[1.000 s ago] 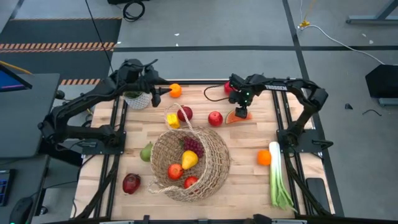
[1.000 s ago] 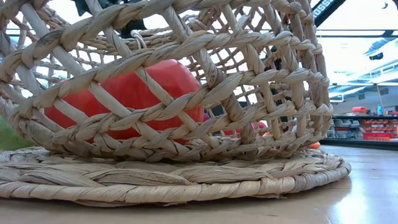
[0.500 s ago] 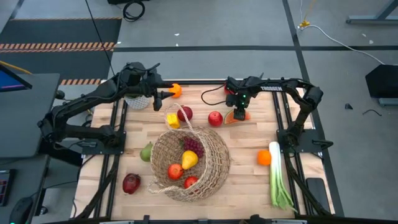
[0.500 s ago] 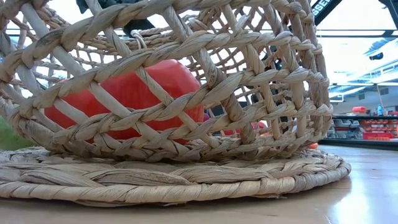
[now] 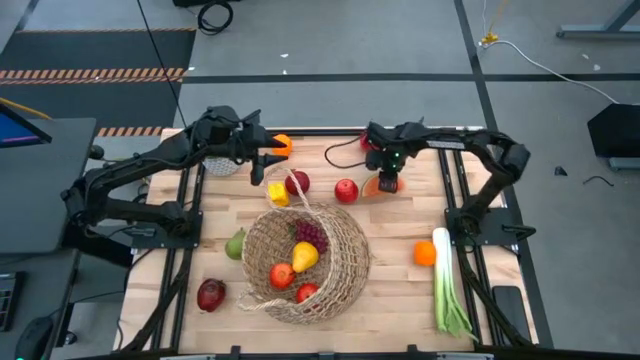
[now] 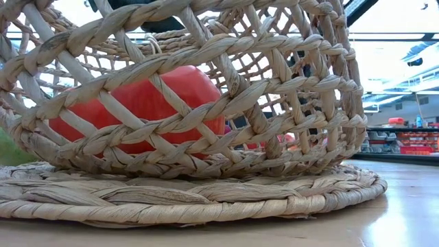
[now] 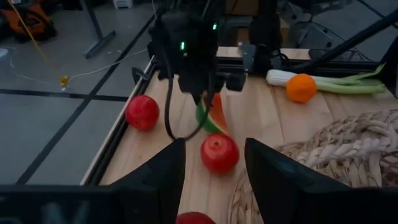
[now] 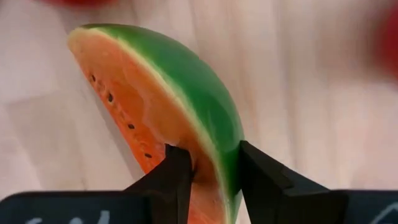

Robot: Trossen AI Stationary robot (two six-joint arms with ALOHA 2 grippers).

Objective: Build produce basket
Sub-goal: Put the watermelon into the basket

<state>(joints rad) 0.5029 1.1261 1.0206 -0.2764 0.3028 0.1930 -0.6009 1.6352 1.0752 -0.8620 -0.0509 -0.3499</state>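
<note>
The wicker basket stands mid-table, holding grapes, a yellow lemon and two red-orange fruits; one red fruit shows through the weave. My right gripper is at the far right, shut on a watermelon slice. My left gripper hovers open at the far left beside an orange, with nothing between its fingers. Two red apples and a yellow piece lie on the table just beyond the basket. My right gripper pinches the watermelon slice near one end between its two fingers. One finger is on the red flesh face and the other on the green rind. The fingers come from above, pointing down, and the slice stands on edge below them. Whether it is clear of the table I cannot tell.
A green pear and a dark red apple lie left of the basket. An orange and a leek lie at the right. Another red fruit sits at the far edge, and a potted plant stands under my left arm.
My left gripper has moved a little, mostly toward the table's front, and now reaches level with the orange. My right gripper has stayed over the watermelon slice, shifting only slightly; less of the slice shows from under it than before.
</note>
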